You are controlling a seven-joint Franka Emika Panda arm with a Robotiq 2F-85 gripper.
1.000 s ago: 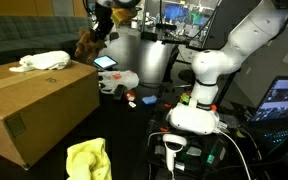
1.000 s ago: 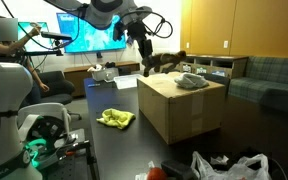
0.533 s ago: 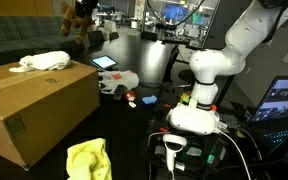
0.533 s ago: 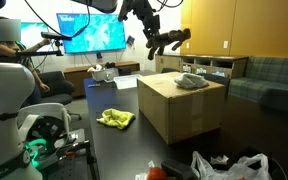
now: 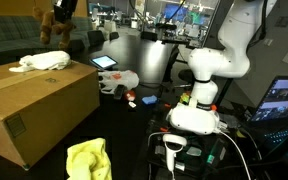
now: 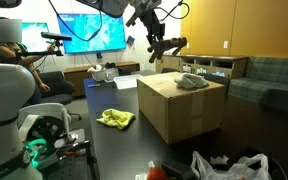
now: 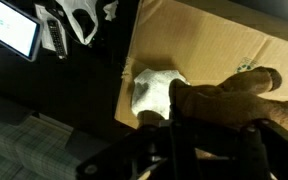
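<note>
Dark table [image 6: 109, 145] lies well below the pincer [image 6: 156, 42]. Cardboard box [image 6: 179, 112] stands on it, directly under the pincer, top face flat. Yellow cloth [image 6: 115, 118] lies crumpled on the table, far below the pincer and beside the box. White cloth [image 7: 156, 90] sits bunched on the box top, beneath the pincer, near the box edge. Brown plush toy [image 7: 229, 100] is clamped in the pincer, whose jaws are closed tight on it, and hangs in the air above the box, clear of box and white cloth

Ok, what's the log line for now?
hand: shut on brown plush toy | where: high above cardboard box | white cloth: on box
</note>
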